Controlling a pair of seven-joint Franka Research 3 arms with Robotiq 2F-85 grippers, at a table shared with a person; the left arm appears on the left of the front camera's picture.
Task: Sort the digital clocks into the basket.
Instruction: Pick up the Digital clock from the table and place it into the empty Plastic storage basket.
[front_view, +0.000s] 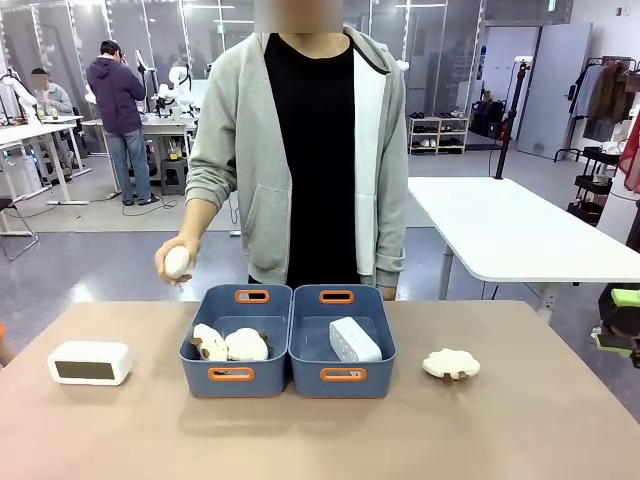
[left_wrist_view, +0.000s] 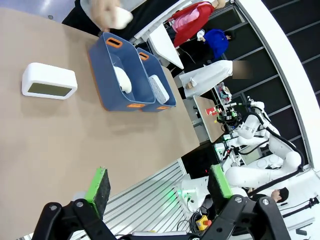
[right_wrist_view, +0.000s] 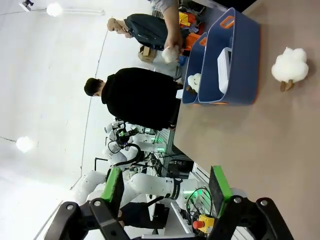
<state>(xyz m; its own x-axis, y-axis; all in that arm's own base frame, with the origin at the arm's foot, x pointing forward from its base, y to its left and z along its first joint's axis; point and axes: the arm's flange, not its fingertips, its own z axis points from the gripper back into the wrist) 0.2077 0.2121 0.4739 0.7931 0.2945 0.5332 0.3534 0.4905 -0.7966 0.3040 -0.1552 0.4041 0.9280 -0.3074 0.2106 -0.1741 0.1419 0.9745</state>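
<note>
I am holding my left gripper (left_wrist_view: 159, 184) wide open and empty, since no grasp is in progress. I am holding my right gripper (right_wrist_view: 166, 184) slightly less wide open and empty.

One digital clock (front_view: 354, 340) is lying inside the right-hand basket (front_view: 343, 375). The second digital clock (front_view: 90, 362) is standing on the table (front_view: 320, 440) on my left side, well apart from the left-hand basket (front_view: 232, 375), with its screen facing me.

The left-hand basket is holding plush toys (front_view: 228, 345), so each kind is getting its own basket. The person's hand (front_view: 165, 258) is holding another plush toy (front_view: 178, 263) beyond the far-left corner of that basket. A loose plush toy (front_view: 451, 364) is lying to the right of the baskets.

In my judgement, the clock on the table is sitting within easiest reach of my left gripper.
</note>
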